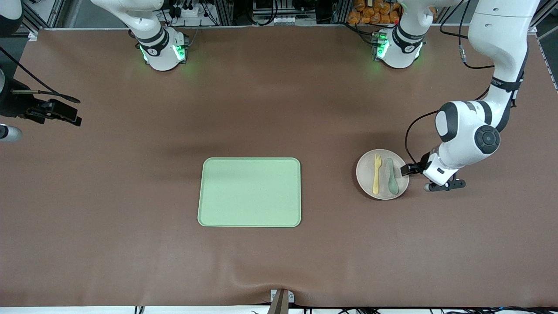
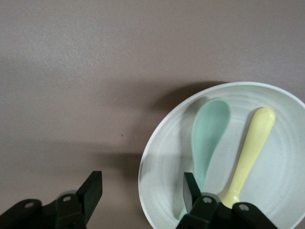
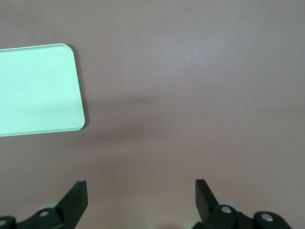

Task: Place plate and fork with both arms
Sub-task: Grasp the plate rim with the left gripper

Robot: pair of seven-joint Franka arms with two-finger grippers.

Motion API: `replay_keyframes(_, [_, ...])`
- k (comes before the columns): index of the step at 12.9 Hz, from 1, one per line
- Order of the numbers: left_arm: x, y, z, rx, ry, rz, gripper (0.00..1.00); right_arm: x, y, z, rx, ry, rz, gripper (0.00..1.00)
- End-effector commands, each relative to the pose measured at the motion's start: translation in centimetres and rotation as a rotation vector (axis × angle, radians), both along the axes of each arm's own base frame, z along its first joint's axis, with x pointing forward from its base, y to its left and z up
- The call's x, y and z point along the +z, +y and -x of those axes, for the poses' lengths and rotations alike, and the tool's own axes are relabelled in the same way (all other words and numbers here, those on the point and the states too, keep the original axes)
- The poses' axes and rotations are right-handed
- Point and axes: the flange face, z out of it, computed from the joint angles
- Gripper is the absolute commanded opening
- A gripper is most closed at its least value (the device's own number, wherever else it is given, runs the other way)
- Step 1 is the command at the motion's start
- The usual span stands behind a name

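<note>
The pale plate (image 1: pixel 364 179) lies on the table toward the left arm's end. On it the yellow fork (image 1: pixel 376 174) lies beside a grey-green spoon (image 1: pixel 392 176). My left gripper (image 1: pixel 409 169) is low at the plate's edge on the left arm's side. In the left wrist view it (image 2: pixel 143 186) stands open astride the plate's rim (image 2: pixel 148 157): one finger over the table, the other over the plate by the spoon (image 2: pixel 209 133) and fork (image 2: pixel 250 152). My right gripper (image 1: pixel 65 114) waits open above the table at the right arm's end, holding nothing (image 3: pixel 141 191).
A rectangular light-green tray (image 1: pixel 250 192) lies in the middle of the table, nearer to the front camera than the arm bases; its corner (image 3: pixel 38 90) shows in the right wrist view. Brown cloth covers the table between tray and plate.
</note>
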Motion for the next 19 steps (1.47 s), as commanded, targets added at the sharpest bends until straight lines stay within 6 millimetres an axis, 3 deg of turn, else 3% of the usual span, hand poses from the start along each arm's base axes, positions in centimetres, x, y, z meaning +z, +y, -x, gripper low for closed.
replay_keyframes(1, [-0.6, 0.0, 0.0, 0.017, -0.003, 0.018, 0.68, 0.2, -0.7, 0.2, 0.005, 0.002, -0.02, 1.0])
replay_keyframes(6, [-1.9, 0.1, 0.1, 0.031, 0.019, 0.026, 0.54, 0.2, -0.7, 0.2, 0.005, 0.002, -0.02, 1.0])
replay_keyframes(13, [-3.1, 0.1, 0.2, 0.054, 0.039, 0.043, 0.26, 0.1, -0.7, 0.2, 0.008, 0.008, -0.021, 1.0])
replay_keyframes(15, [-2.8, 0.1, -0.2, 0.057, 0.03, 0.044, 0.0, 0.1, -0.7, 0.2, 0.006, 0.008, -0.021, 1.0])
replay_keyframes(19, [-1.7, -0.6, -1.4, 0.064, 0.005, 0.065, 0.0, 0.1, -0.6, 0.2, 0.006, 0.008, -0.031, 1.0])
